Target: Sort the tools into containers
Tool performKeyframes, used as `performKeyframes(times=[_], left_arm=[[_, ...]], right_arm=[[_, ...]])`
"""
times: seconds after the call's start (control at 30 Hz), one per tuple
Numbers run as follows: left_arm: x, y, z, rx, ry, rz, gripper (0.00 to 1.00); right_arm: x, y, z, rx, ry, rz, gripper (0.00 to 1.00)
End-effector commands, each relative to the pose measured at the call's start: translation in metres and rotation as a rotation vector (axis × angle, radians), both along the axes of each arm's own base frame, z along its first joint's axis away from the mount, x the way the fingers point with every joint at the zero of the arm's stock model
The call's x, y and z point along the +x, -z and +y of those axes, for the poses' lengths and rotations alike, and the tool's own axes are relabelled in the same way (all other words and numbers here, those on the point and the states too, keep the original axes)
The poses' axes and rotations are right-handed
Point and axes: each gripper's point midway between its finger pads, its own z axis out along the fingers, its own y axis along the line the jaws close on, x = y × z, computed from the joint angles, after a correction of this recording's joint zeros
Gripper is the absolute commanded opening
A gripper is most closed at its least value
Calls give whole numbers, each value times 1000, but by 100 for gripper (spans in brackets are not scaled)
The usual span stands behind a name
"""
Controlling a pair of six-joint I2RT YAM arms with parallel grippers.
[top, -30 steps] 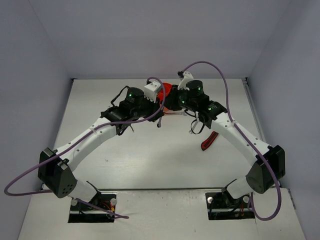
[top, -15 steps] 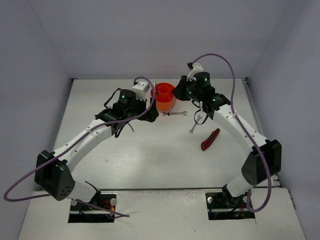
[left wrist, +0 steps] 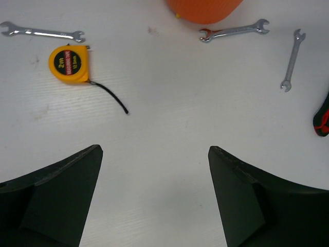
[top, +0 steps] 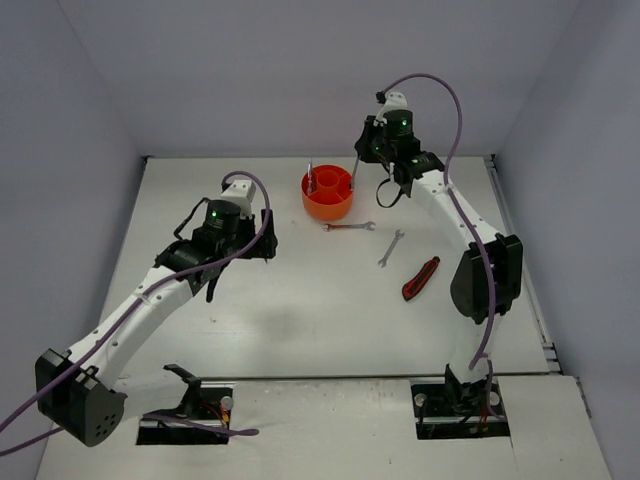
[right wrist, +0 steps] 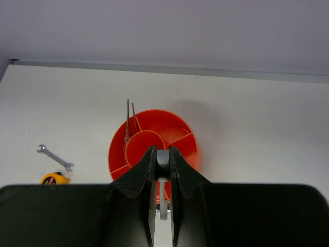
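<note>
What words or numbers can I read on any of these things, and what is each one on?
"2m": on the round black label of the yellow tape measure, in the left wrist view.
A smaller line of print beneath it on the same label: too blurred to read.
Nothing else in any view shows readable text.

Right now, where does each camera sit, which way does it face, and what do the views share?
Top external: high behind the robot, looking down on the table; the left arm and right arm show.
Left wrist: over the table, looking down past the open left hand at the tape measure.
Right wrist: raised, facing the orange tub and back wall; the right hand is shut on a wrench.
Shared: both wrist views show the tape measure and tub.
</note>
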Motion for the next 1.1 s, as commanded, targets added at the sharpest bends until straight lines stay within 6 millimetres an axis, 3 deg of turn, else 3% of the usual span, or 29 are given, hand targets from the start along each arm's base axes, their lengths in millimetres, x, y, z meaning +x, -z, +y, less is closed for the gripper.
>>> performKeyframes(times=[0.0,0.03,0.3,0.57,0.87,1.07], left_arm=[[-9,-9,23,8,-87,-21,84],[-13,-6,26,9,-93,-17,85],[-25,4,38,24,-129,2,88],[-29,12,46,47,-141,19,88],[-33,18,54,45,-188,26,88],[-41,23,65,42,-245,44,88]], right_arm=[[31,-30,1,7,47,-120,0],[35,-34,1,15,51,-127,0],[58,18,14,38,56,-45,0],[55,60,21,65,48,50,0],[51,78,20,62,53,89,12],[48,73,16,48,61,81,32]])
